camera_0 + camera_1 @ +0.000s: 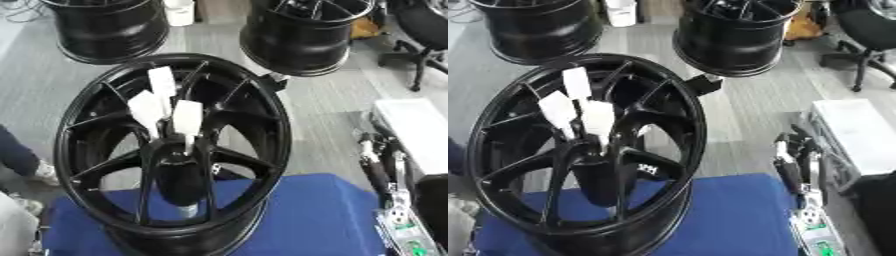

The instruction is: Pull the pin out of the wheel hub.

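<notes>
We see black wheel hub standing tilted at centre-left of frame, lower rim on blue cloth. Three white pins with flat tags stick out of hub centre. Two more black rims on floor at top. Right hand at right edge, fingers up, relaxed, apart from hub. White box just beyond it.

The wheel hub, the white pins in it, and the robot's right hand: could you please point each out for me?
wheel hub [74, 125]: left eye view, on its left rim.
white pins [187, 117]: left eye view, on the nearest pin's flat head.
right hand [789, 170]: right eye view, on a raised finger.
</notes>
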Motion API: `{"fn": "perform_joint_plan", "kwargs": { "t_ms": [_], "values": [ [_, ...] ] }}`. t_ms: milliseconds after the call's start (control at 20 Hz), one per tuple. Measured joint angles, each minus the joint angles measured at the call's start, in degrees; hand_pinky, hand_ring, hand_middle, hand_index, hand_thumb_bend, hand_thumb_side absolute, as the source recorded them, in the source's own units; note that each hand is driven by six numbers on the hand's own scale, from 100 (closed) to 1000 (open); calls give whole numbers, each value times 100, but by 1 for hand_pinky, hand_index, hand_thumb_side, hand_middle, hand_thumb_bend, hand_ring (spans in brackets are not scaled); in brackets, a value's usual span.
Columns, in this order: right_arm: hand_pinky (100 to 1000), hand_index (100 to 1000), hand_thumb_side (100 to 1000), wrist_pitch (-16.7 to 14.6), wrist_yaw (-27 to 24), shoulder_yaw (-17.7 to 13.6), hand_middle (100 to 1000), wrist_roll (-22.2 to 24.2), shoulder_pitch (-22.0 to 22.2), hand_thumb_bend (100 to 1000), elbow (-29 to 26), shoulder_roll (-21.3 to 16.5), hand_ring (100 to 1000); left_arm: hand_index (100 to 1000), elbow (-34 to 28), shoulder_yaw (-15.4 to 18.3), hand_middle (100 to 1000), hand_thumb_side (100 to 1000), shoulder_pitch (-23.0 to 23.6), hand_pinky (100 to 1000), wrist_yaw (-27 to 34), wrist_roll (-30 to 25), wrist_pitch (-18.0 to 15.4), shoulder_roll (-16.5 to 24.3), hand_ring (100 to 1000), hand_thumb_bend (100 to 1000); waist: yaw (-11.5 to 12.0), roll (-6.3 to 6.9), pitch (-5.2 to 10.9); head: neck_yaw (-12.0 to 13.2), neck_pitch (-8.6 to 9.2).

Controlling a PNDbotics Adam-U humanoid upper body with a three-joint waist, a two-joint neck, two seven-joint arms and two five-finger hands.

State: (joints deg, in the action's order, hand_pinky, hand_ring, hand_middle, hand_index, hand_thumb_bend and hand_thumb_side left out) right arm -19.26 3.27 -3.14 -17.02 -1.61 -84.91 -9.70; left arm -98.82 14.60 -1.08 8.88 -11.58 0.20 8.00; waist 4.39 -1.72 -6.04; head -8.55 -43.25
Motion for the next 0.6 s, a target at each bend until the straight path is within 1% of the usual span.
{"fn": "perform_joint_plan", "kwargs": {
  "t_ms": [150,400,500,600],
  "values": [
    [717,853,554,-16,-30,100,638,140,19,100,-43,38,682,646,-11,-29,649,649,-16,728,23,-41,27,0,970,623,26,-20,-9,114,-1],
    [717,851,566,-18,-46,109,631,196,21,100,-76,40,680,647,-12,-35,650,649,-17,728,24,-80,59,0,972,624,26,-22,-10,258,-48],
    [717,850,567,-15,-54,119,630,216,21,100,-76,46,679,648,-12,-35,652,649,-17,728,24,-94,60,0,973,626,23,-14,-10,381,-49],
    [717,850,575,-7,-54,143,626,232,19,100,-76,47,676,651,-12,-36,653,651,-18,729,23,-106,56,0,974,627,22,4,-21,572,-49]
  ]
}}
